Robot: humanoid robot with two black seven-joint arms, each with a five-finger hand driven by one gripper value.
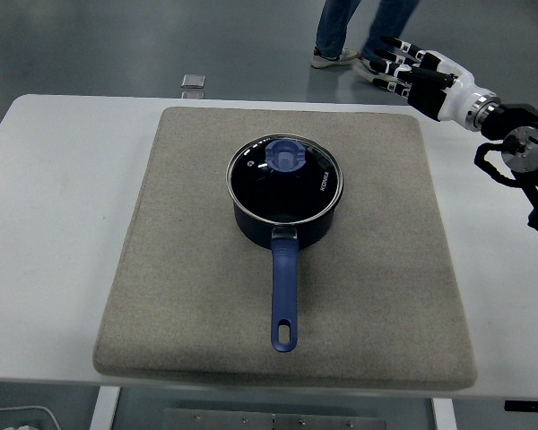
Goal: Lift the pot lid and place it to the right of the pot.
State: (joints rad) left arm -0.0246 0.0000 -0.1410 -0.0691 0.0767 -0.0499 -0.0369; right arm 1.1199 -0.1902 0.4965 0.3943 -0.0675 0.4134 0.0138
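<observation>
One dark blue pot (285, 210) sits near the middle of a single grey felt mat (188, 269), which lies on the white table (54, 179). Its glass lid (285, 176) is on, seated flat inside the steel rim, with one blue knob (287, 156) at its centre; through the glass I see only the dark inside of the pot, and I cannot tell whether anything is in it. The pot has one long blue handle (284, 291), and that is its long axis: it runs straight toward the table's near edge, ending in a small hanging hole. My right hand (421, 73) comes in from the upper right, held above the far right corner of the mat and well apart from the pot, its five fingers spread loosely and holding nothing. One small flat square object (193, 83) lies on the floor just past the table's far edge. At the top, beyond the table, a person's two legs in jeans (339, 27) stand on the floor.
</observation>
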